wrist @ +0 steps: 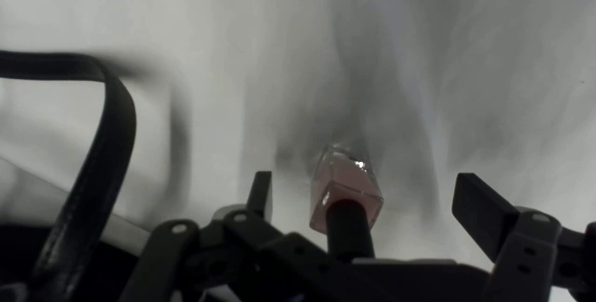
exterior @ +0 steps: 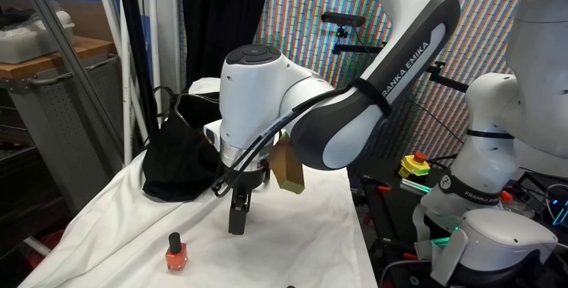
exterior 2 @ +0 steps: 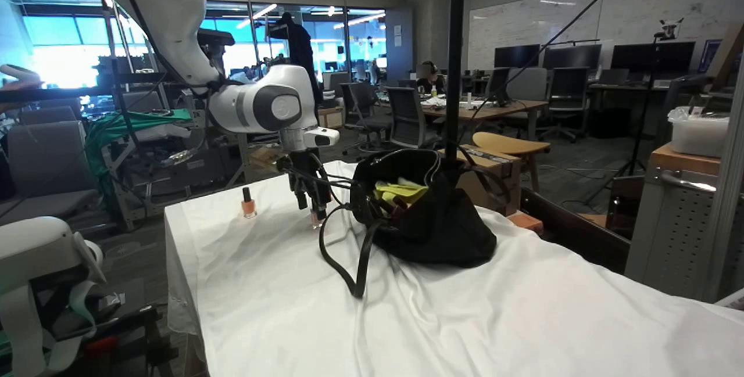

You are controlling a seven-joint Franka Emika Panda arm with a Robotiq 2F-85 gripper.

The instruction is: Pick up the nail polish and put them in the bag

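A pink nail polish (wrist: 345,183) with a black cap stands between the spread fingers of my gripper (wrist: 370,195), nearer the left finger, with gaps on both sides. In an exterior view that bottle (exterior 2: 315,224) shows just below the gripper (exterior 2: 311,207). An orange nail polish (exterior 2: 249,208) stands upright farther left there. In an exterior view a red-orange nail polish (exterior: 176,259) stands in front of the gripper (exterior: 237,228); whether it is the same bottle I cannot tell. The black bag (exterior 2: 442,232) slouches beside the gripper, its mouth open, yellow-green stuff (exterior 2: 401,192) inside.
The bag's strap loop (exterior 2: 361,261) lies over the white cloth (exterior 2: 279,295), and the strap (wrist: 109,139) also runs along the left of the wrist view. A small dark tip (exterior: 290,286) pokes in at the bottom edge. A second arm (exterior: 479,181) stands beside the table.
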